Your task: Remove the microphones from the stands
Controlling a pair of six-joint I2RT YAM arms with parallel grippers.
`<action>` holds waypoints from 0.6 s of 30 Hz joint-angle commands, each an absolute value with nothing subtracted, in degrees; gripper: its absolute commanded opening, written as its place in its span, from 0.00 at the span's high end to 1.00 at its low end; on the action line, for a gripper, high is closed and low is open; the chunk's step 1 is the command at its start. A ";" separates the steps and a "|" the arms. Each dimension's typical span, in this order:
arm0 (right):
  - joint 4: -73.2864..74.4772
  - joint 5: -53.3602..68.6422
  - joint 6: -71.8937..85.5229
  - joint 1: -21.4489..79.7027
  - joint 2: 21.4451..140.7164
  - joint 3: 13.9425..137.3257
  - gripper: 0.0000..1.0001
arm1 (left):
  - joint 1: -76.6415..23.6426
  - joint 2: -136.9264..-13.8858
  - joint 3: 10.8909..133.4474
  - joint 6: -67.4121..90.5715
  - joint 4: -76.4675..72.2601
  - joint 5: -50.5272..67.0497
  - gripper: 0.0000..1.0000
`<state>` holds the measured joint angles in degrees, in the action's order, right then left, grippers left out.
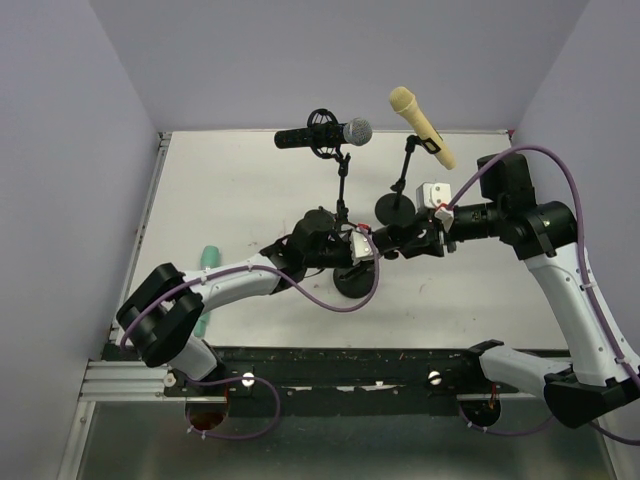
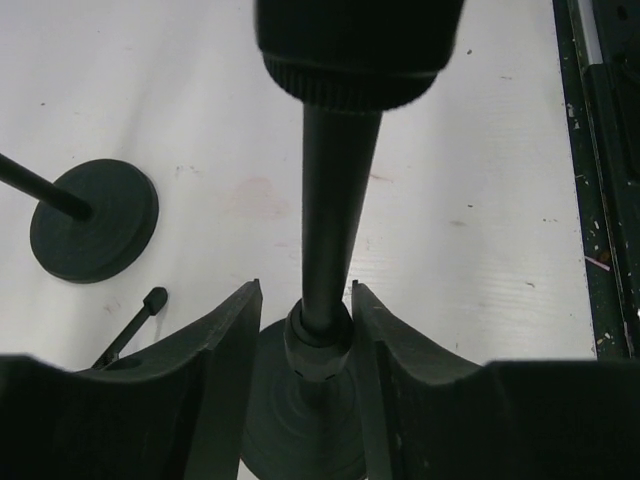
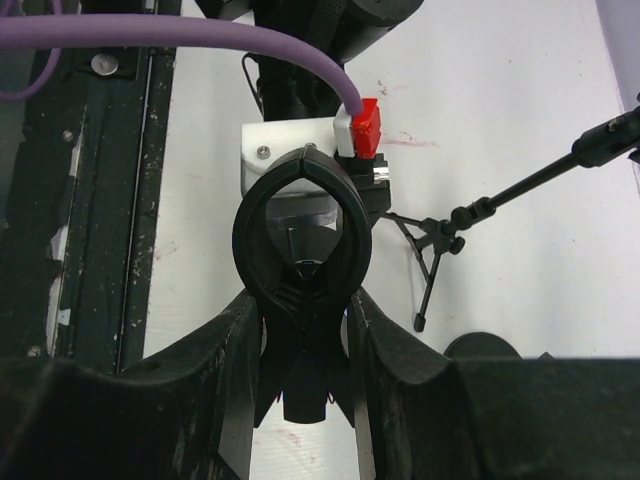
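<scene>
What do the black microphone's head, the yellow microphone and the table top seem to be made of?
Black microphone's head: likely metal mesh, silvery, finely textured.
Yellow microphone: perhaps plastic body, foam-like matte head; unclear.
Table top: white painted or laminated board, smooth, scuffed.

Black microphone (image 1: 320, 137) horizontal atop stand (image 2: 335, 220)

On the white bench (image 1: 240, 190) a round black stand base (image 1: 395, 208) is set toward the back, a second base (image 1: 345, 287) nearer, and a green object (image 1: 209, 258) at the left.
</scene>
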<state>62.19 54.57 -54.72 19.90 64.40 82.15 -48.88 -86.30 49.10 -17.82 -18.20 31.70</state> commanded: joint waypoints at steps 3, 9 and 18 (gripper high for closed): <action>56.27 54.50 -47.74 20.04 63.20 83.76 0.99 | -49.22 -87.19 48.87 -23.29 -18.11 33.58 0.62; 48.36 51.78 -35.80 20.13 62.14 81.30 0.99 | -49.22 -84.74 49.74 -21.37 -11.44 31.13 1.00; 39.46 43.07 -6.45 20.22 63.98 79.36 0.99 | -50.45 -69.27 43.87 -11.78 -0.18 4.44 1.00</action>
